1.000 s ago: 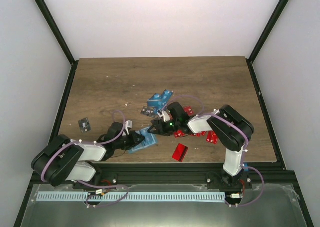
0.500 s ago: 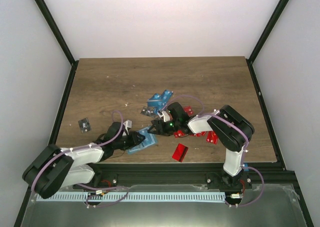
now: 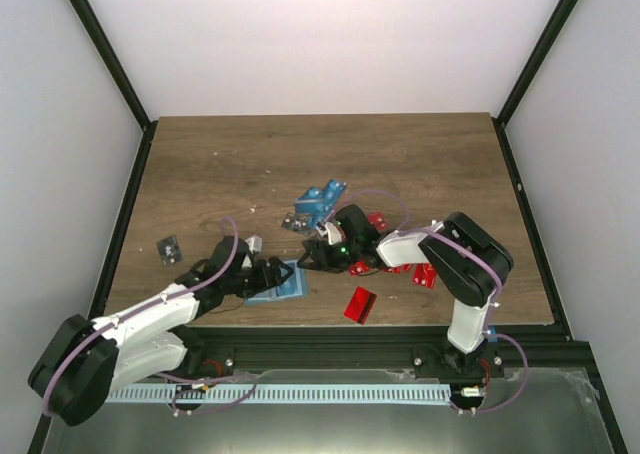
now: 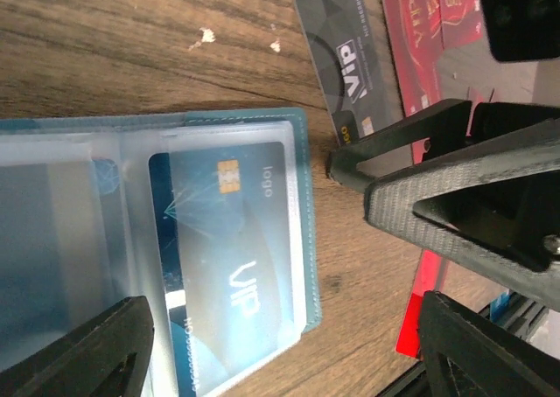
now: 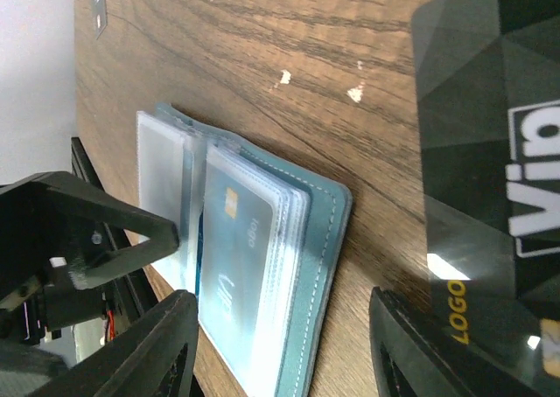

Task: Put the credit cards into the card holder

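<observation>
Hovering wide over holder (image 4: 300, 205): left end effector (image 4: 284, 323); blue card (image 4: 232, 257) seated in sleeve. Part-open, empty: right end effector (image 5: 280, 305); card holder to be gripped next.

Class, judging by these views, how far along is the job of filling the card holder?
Done: one blue card sits in a sleeve of the open card holder. In hand: nothing; left gripper and right gripper are both open. Remaining: red cards, blue cards and black cards lie loose on the table.
</observation>
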You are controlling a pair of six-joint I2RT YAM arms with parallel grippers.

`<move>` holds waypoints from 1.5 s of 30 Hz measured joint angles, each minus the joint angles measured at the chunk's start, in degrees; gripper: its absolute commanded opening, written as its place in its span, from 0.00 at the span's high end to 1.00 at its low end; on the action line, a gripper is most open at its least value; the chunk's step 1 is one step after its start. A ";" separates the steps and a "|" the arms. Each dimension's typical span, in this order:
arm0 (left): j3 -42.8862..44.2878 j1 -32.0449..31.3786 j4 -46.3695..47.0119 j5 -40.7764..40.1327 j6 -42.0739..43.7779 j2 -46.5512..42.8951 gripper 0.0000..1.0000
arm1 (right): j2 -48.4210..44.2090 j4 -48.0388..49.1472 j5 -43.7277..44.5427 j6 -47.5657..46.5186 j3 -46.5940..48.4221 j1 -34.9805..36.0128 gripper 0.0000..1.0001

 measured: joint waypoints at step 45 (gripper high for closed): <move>2.34 -0.04 -2.82 -3.87 9.99 9.22 0.96 | -0.33 1.97 -2.82 4.33 0.35 4.85 0.43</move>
